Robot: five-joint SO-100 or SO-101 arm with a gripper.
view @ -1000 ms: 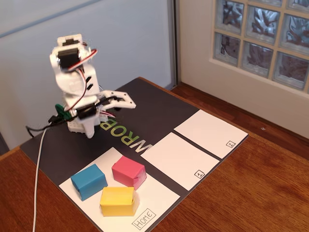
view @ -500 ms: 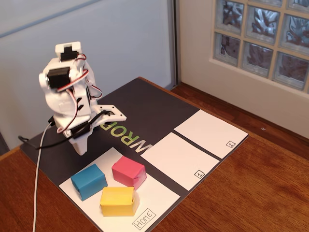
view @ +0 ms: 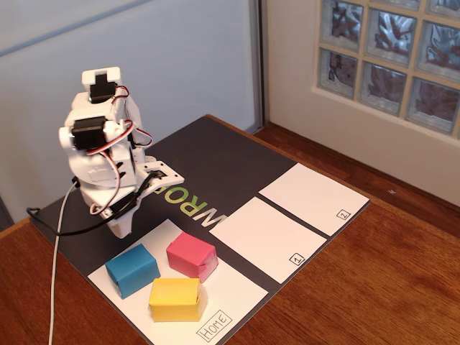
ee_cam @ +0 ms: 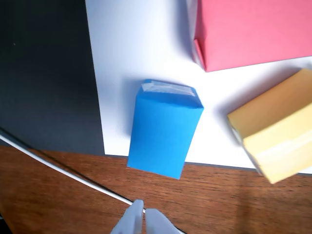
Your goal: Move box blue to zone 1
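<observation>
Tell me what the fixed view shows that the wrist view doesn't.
Only the fixed view shows zone 1, the sheet marked 2, the Home label and the arm itself. Both views show the gripper fingertips, close together, and only the wrist view shows the tape on the blue box. Both show the blue box, pink block and yellow block.

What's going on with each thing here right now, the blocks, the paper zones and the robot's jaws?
Blue box: on the Home sheet, untouched.
Pink block: on Home, free.
Yellow block: on Home, free.
Zone 1: empty.
Zone 2: empty.
Gripper: jaws shut, empty, above the blue box.
</observation>
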